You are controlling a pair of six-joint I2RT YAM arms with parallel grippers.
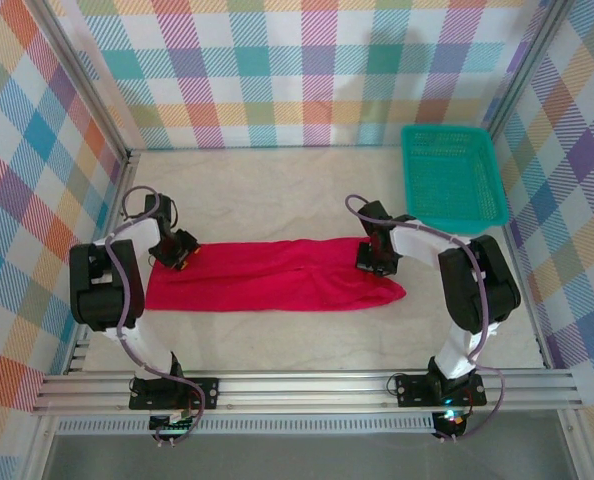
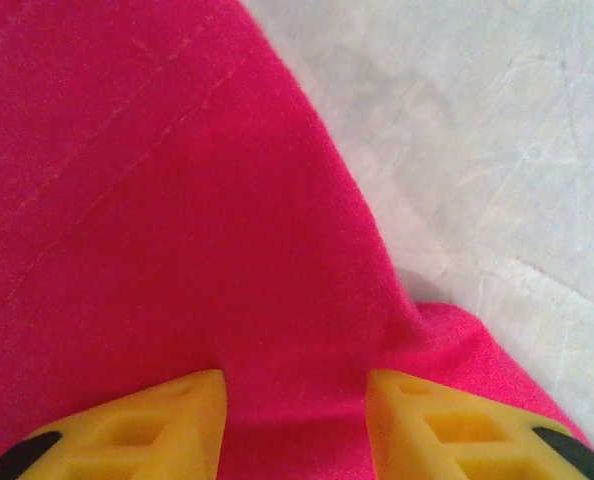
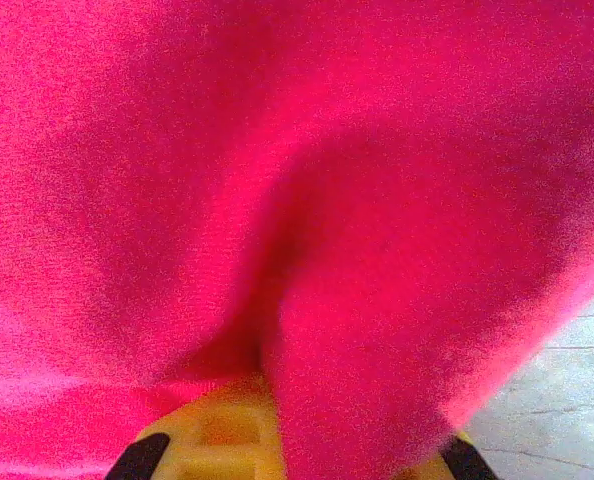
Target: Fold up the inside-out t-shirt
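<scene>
From above, the inside-out t-shirt (image 1: 277,275) lies as a long red band across the middle of the pale counter (image 1: 277,190), running left to right between the two arms and closer to the near edge than to the far one. The left end effector (image 1: 174,252) sits at the band's far left corner, and the right end effector (image 1: 374,262) sits on the far edge close to the band's right end. A teal plastic basket (image 1: 452,175) stands well apart in the far right corner of the counter. In the left wrist view, the left end effector (image 2: 295,420) has its yellow fingers (image 2: 157,420) part-way open over the red t-shirt (image 2: 177,200), so it is not grasping the cloth; bare counter (image 2: 497,130) shows to the upper right of the shirt's edge. In the right wrist view, the right end effector (image 3: 307,440) is clenched on the t-shirt (image 3: 277,150), with a fold rising from between its yellow fingers and draping over them, and a strip of counter (image 3: 567,400) shows at the lower right.
</scene>
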